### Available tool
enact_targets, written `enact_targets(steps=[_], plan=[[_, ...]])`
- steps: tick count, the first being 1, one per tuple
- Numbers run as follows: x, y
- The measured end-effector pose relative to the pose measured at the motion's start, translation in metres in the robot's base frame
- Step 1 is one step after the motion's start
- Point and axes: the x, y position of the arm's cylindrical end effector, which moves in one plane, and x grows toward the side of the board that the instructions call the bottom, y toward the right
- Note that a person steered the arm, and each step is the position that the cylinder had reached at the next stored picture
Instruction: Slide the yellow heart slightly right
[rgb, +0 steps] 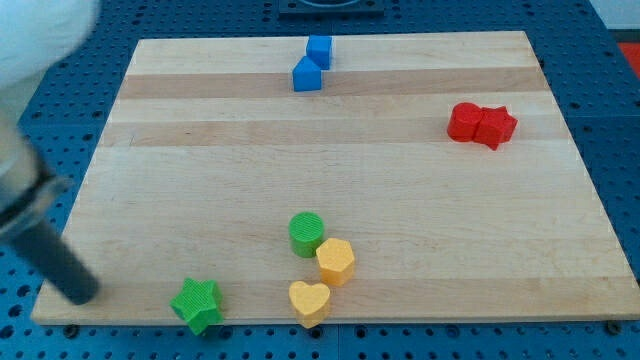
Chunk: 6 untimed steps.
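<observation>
The yellow heart (309, 299) lies near the board's bottom edge, a little left of centre. A yellow hexagon-like block (336, 261) sits just above and right of it, nearly touching. A green cylinder (306, 233) stands above that. My rod comes in blurred from the view's left, and my tip (82, 293) is at the board's bottom left corner, far left of the yellow heart, with a green star (196, 304) between them.
Two blue blocks (312, 63) sit together at the board's top centre. Two red blocks (481, 124) sit touching at the right. The wooden board (330, 160) lies on a blue perforated table (620, 90).
</observation>
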Motion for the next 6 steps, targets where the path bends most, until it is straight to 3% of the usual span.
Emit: enact_targets(steps=[1, 2, 6], plan=[[0.012, 0.01], [0.014, 0.109], [0.014, 0.158]])
